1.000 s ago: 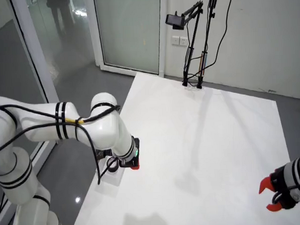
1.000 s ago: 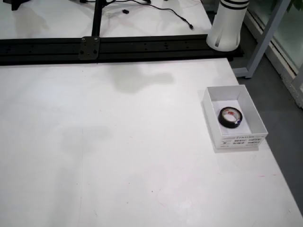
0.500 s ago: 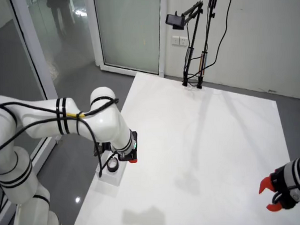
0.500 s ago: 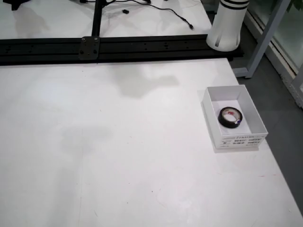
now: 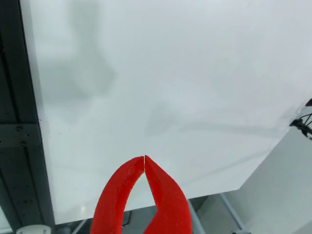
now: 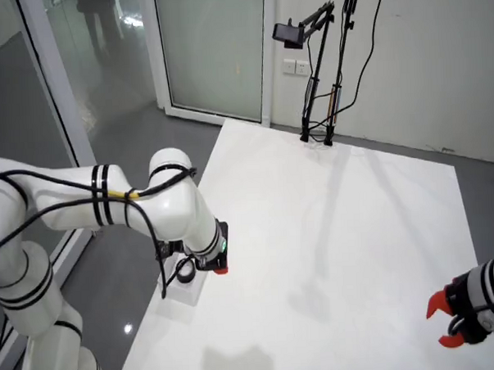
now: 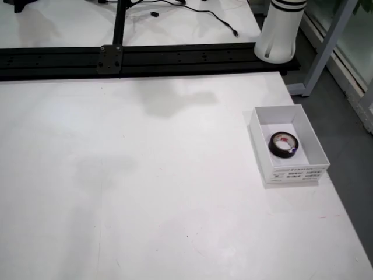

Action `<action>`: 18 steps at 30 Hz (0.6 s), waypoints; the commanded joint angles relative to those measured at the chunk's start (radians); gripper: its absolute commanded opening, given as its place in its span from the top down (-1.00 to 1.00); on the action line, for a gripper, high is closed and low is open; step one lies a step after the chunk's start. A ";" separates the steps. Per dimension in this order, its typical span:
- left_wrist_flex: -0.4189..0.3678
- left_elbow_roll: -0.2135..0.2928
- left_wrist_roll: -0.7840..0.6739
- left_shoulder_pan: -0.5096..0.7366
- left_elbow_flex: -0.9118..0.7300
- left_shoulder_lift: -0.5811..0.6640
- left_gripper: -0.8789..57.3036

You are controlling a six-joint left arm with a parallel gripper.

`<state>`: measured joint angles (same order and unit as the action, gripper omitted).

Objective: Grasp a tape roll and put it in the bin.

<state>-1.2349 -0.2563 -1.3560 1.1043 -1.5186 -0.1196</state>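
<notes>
Tape roll (image 7: pixel 283 144): a black ring lying flat inside the white bin (image 7: pixel 307 135) at the bench (image 7: pixel 145 192) edge. It likely handles as light and rigid, its smooth outer band possibly slippery; a pinch across one wall through the core seems the surest hold. Gripper (image 5: pixel 145 158), in the view riding on it: red jaws meet at their tips, holding nothing, above bare bench. The wide room view shows the arm (image 6: pixel 162 209) bent low beside the bin.

Shifted a little between the earlier pictures and now: white six-joint arm (image 6: pixel 162 209), seen from the side. Now partly hiding black tape roll (image 6: pixel 185 271) again.
</notes>
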 commanded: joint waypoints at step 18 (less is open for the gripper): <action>0.000 0.002 0.000 -0.038 0.000 0.000 0.98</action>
<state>-1.2349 -0.2547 -1.3559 1.1161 -1.5186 -0.1212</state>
